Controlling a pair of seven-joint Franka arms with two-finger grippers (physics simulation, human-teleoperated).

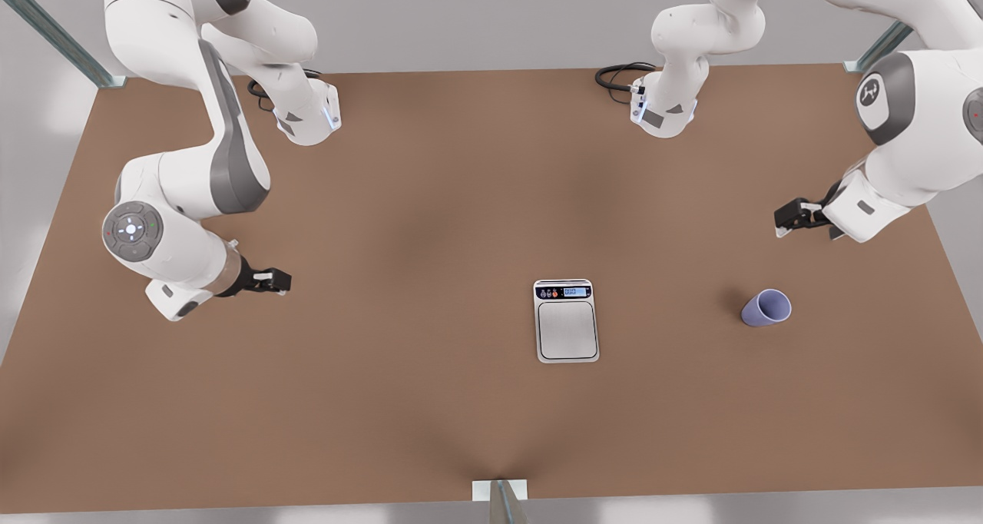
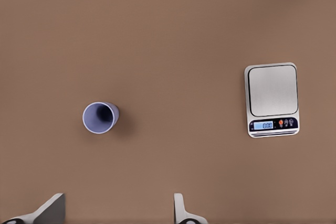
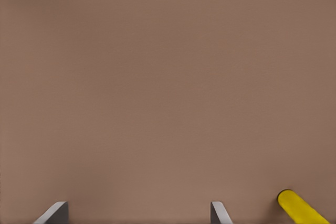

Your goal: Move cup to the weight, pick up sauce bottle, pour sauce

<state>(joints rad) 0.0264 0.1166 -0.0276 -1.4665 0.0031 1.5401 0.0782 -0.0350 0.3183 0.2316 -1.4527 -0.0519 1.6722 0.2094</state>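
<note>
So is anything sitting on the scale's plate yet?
No. The scale has a bare plate in the front and left wrist views. The cup stands apart on the table, toward the front view's right. What lies under the scale is hidden.

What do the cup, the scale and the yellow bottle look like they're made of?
The cup looks like matte plastic: even lavender, no gloss or reflections. The scale seems to have a brushed-metal weighing plate in a silver-white body, likely plastic, judging by its pale grey sheen and dark outline. The sauce bottle shows just a smooth, bright yellow rounded end, probably soft plastic, though too little shows to be sure.
</note>
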